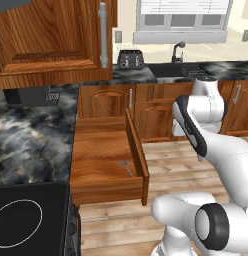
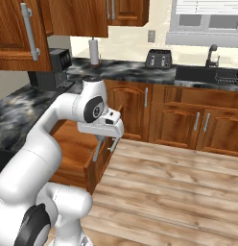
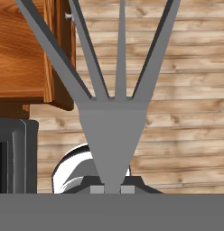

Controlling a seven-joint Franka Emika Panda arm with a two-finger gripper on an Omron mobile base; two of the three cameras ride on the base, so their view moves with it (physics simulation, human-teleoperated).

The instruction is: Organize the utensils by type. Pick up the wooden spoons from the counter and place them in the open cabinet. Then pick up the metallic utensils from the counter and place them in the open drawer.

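Observation:
My gripper is shut on the handle of a grey metal fork, whose tines fan out away from the hand. In the right base view the gripper hangs just outside the front of the open drawer, above the wooden floor. The drawer's corner lies at the upper left of the hand view. From the left base view, the reddish-brown drawer stands pulled out from under the black marbled counter, and a thin grey metal utensil lies on its bottom near the front.
A black stove top sits beside the drawer at the lower left. A cabinet door hangs open above the counter. A toaster and a sink stand on the back counter. Wooden floor stretches to the right.

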